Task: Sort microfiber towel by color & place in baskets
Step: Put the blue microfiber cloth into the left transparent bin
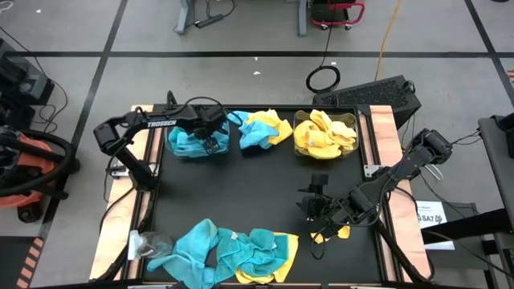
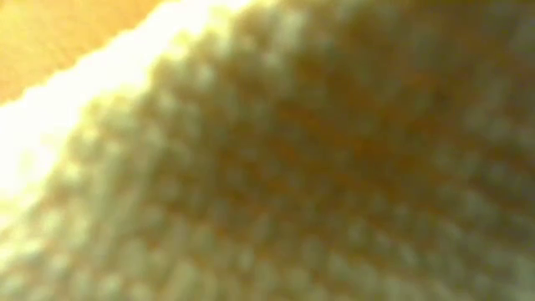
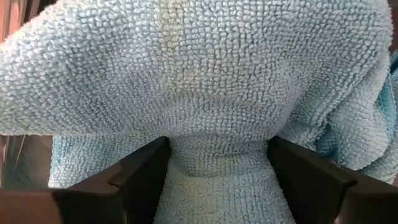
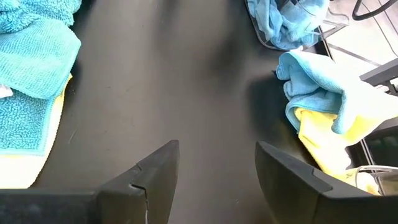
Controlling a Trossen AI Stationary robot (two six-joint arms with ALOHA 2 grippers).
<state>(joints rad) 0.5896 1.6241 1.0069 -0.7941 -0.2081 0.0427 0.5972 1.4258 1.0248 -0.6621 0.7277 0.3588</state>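
Note:
The far-left basket holds teal microfiber towels, and the far-right basket holds yellow ones. My left gripper points down into the left basket, open, with a teal towel filling its wrist view and lying between its fingers. My right gripper hangs open over the bare black mat, nothing between its fingers. A mixed teal and yellow pile lies at the table's near edge. Yellow cloth blocks the low view. My left gripper comes at the teal towel from above, fingers pointing down and standing wide apart. The cloth bulges up between the two fingers and lies against their inner sides. The towel rests on the teal pile in the far-left basket.
A teal and a yellow towel lie on the mat between the two baskets. A small yellow towel lies under my right arm. A crumpled clear plastic thing sits at the near left corner. The middle of the black mat is bare.

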